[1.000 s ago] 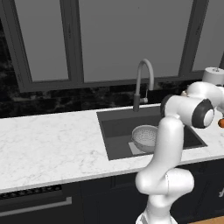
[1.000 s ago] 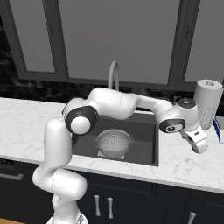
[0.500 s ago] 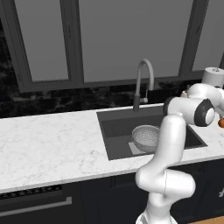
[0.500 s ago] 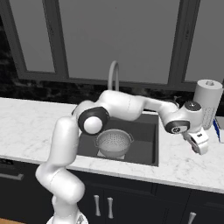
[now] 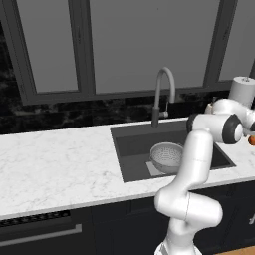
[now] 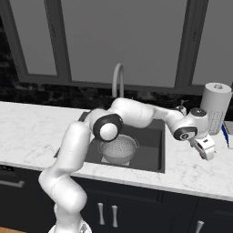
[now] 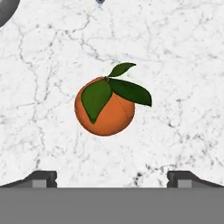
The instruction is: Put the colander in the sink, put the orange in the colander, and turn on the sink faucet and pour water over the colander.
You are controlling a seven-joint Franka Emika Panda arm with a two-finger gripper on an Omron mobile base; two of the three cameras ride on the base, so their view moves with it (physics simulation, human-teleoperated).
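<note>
My jaws stand wide above the orange (image 7: 104,109) (it carries green leaves), which lies on the bench (image 7: 183,65) near its right edge. The colander (image 5: 166,156) sits in the sink (image 5: 130,147).

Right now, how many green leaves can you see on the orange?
3. In the hand view, one broad leaf lies over the upper left of the orange, one long leaf points right from the stem, and one small leaf rises above it. Others may be hidden underneath.
</note>
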